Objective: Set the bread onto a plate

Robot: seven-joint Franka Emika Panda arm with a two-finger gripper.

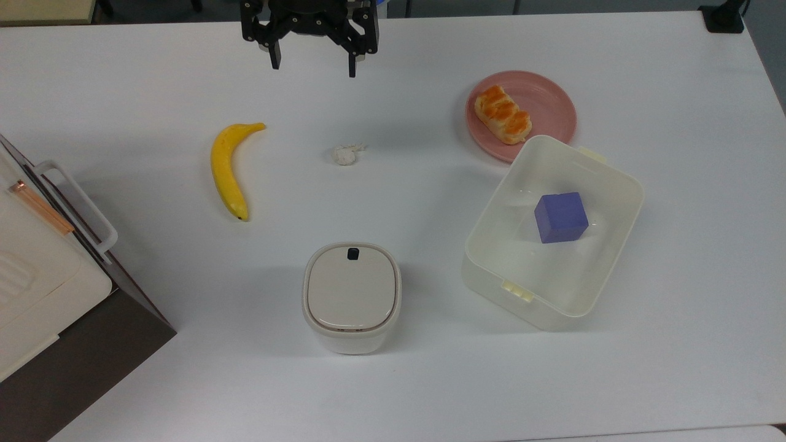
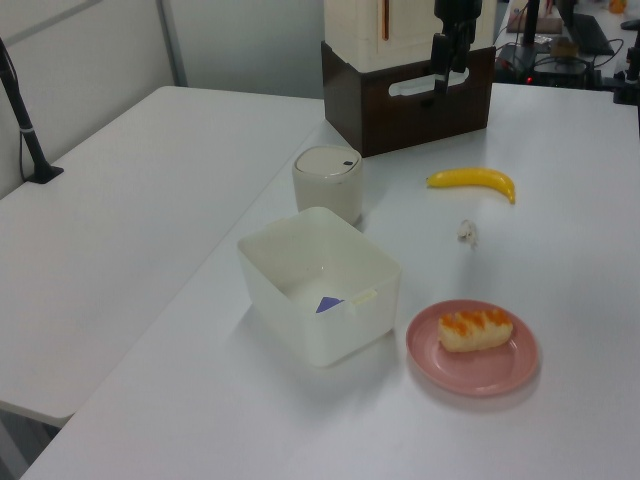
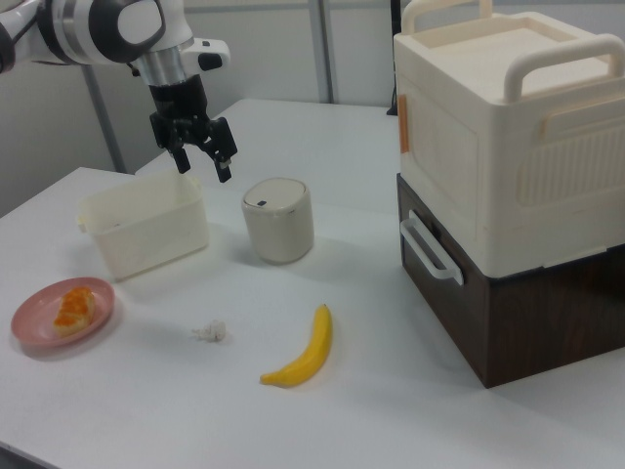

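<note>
One bread [image 1: 503, 114] lies on the pink plate [image 1: 548, 101] at the upper right of the top view, touching nothing else. The gripper [image 1: 312, 67] hangs at the top middle of the top view, its fingers apart and empty. Below it lie a banana [image 1: 228, 168] and a small white lump [image 1: 344, 155].

- I see a banana [image 1: 228, 169] lying near a small white lump [image 1: 345, 154].
- Purple cube [image 1: 560, 217] inside cream tub [image 1: 605, 178].
- Lidded cream canister [image 1: 351, 297] stands upright.
</note>
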